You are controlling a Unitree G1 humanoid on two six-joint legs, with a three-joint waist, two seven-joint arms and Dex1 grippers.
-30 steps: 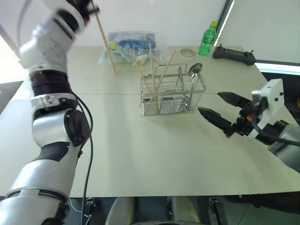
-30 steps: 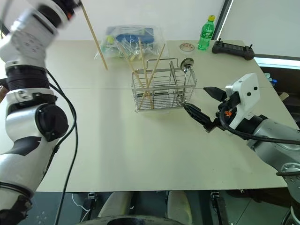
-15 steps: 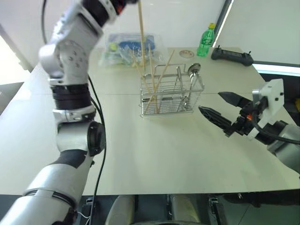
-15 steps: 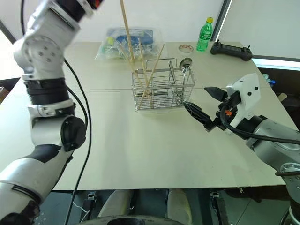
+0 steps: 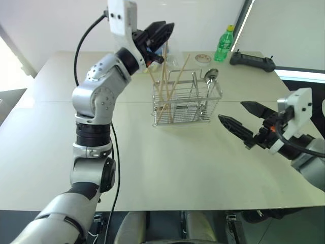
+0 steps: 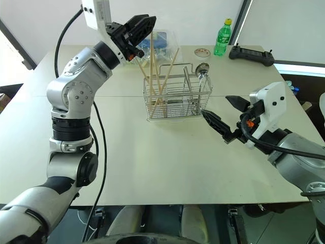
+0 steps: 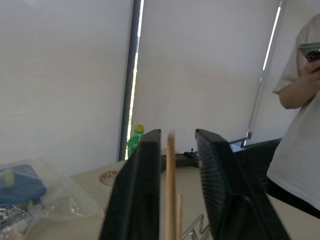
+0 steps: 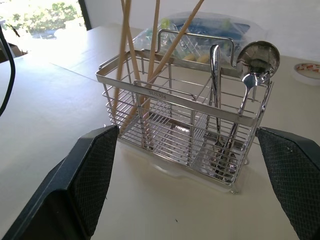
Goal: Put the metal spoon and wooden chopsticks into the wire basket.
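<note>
The wire basket (image 5: 187,103) stands mid-table with wooden chopsticks (image 8: 125,55) leaning in its left compartments. The metal spoon (image 8: 258,57) stands bowl-up in the right end, beside another metal handle (image 8: 215,75). My left gripper (image 6: 150,29) hovers over the basket's left end and is open. One upright chopstick (image 7: 171,190) rises between its fingers (image 7: 137,195) with a gap on each side, its lower end down in the basket. To the basket's right, my right gripper (image 5: 230,111) is open and holds nothing, its fingers pointing at the basket.
A clear plastic bag (image 6: 165,39) with blue contents lies behind the basket. A green bottle (image 5: 225,43), a small round dish (image 5: 203,57) and a black controller (image 5: 253,60) sit at the back right. A person (image 7: 300,125) stands beyond the table.
My left arm swung right and down, lowering its chopstick into the basket, and its fingers came apart from the stick. The right arm stayed put.
</note>
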